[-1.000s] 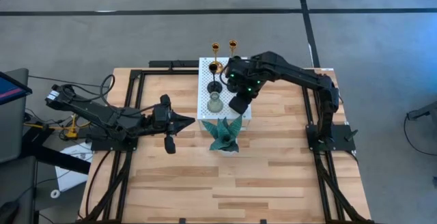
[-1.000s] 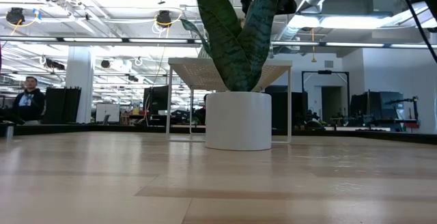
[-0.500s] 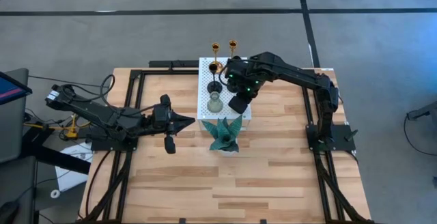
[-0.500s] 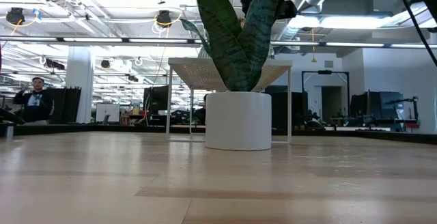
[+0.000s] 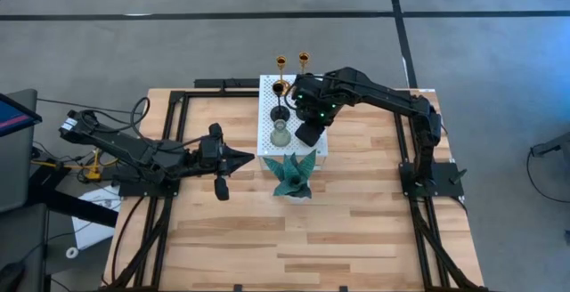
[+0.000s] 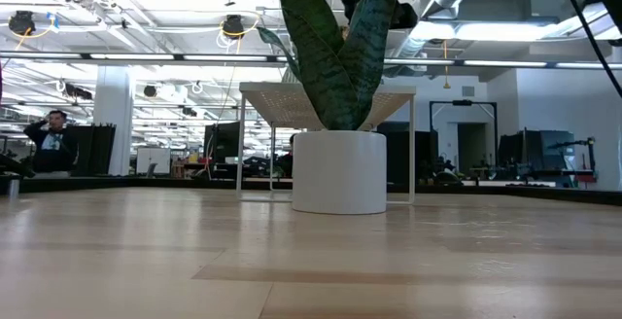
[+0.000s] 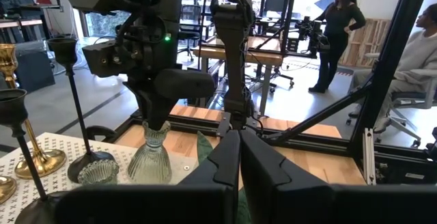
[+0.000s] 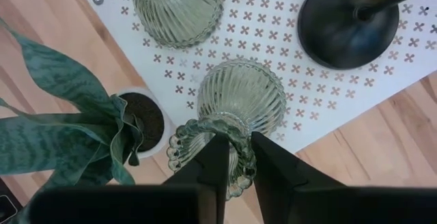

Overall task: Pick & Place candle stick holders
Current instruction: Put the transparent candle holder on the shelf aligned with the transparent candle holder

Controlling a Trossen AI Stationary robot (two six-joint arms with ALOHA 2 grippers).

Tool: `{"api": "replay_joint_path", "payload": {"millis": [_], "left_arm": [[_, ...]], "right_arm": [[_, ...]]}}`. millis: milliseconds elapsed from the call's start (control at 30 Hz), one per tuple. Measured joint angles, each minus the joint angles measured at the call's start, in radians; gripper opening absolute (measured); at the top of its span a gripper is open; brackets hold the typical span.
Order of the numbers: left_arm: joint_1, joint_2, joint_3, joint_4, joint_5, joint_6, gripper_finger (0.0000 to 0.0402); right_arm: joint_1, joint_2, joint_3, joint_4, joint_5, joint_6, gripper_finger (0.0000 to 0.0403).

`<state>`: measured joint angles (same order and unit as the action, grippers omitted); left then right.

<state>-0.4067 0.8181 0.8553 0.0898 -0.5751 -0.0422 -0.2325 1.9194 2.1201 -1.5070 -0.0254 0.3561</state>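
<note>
Two gold candle stick holders [image 5: 291, 60], two black ones [image 5: 280, 105] and a grey-green ribbed glass one [image 5: 280, 135] stand on a white perforated stand [image 5: 267, 92]. My right gripper [image 5: 307, 134] is over the stand's right side, shut on the second glass holder [image 8: 240, 101]; this also shows in the left wrist view [image 7: 150, 159]. My left gripper [image 5: 248, 158] is shut and empty, left of the stand, pointing at it. My right gripper pinches the glass holder's beaded top rim [image 8: 235, 157] from above, pointing down. One finger [image 8: 213, 166] is inside the opening and the other [image 8: 268, 166] outside. The holder is upright below the fingers, over the stand's corner; whether its base rests there I cannot tell.
A teal-green plant in a white pot [image 5: 291, 174] stands on the table just in front of the stand, and its leaves [image 8: 75, 135] reach up near the held holder. Black frame rails [image 5: 174, 123] run along the table's sides. People show in the room behind.
My right gripper has moved a little toward the table's left over the stand, staying shut.
</note>
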Motion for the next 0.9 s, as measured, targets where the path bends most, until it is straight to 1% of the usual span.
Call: {"api": "replay_joint_path", "payload": {"millis": [233, 400, 900], "left_arm": [[0.0, 0.0, 0.0, 0.0, 0.0, 0.0, 0.0012], [0.0, 0.0, 0.0, 0.0, 0.0, 0.0, 0.0012], [0.0, 0.0, 0.0, -0.001, 0.0, 0.0, 0.0012]], "right_arm": [[0.0, 0.0, 0.0, 0.0, 0.005, -0.018, 0.005], [0.001, 0.0, 0.0, 0.001, 0.051, -0.018, 0.0051], [0.001, 0.0, 0.0, 0.015, 0.052, -0.05, 0.0053]]}}
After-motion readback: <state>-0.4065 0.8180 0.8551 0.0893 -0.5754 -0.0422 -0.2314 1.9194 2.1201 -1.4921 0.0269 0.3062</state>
